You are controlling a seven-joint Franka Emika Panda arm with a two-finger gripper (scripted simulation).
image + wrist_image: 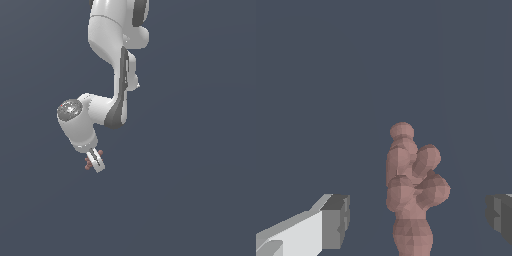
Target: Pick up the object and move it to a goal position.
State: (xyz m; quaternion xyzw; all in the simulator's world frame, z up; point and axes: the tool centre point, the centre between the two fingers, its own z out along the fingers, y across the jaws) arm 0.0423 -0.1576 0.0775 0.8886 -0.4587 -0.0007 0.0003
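The object (411, 190) is a reddish-brown knobbly piece of crossed short sticks. In the wrist view it stands between the two fingers of my gripper (418, 217), with a gap to the finger on each side. The jaws are open around it and do not touch it. In the exterior view my white gripper (95, 161) points down at the lower left of the arm. Small bits of the object (88, 163) show beside the near finger (98, 163), which hides the rest of it.
The white arm (112, 45) comes down from the top of the exterior view. A plain dark blue-grey surface (190, 200) fills everything around it.
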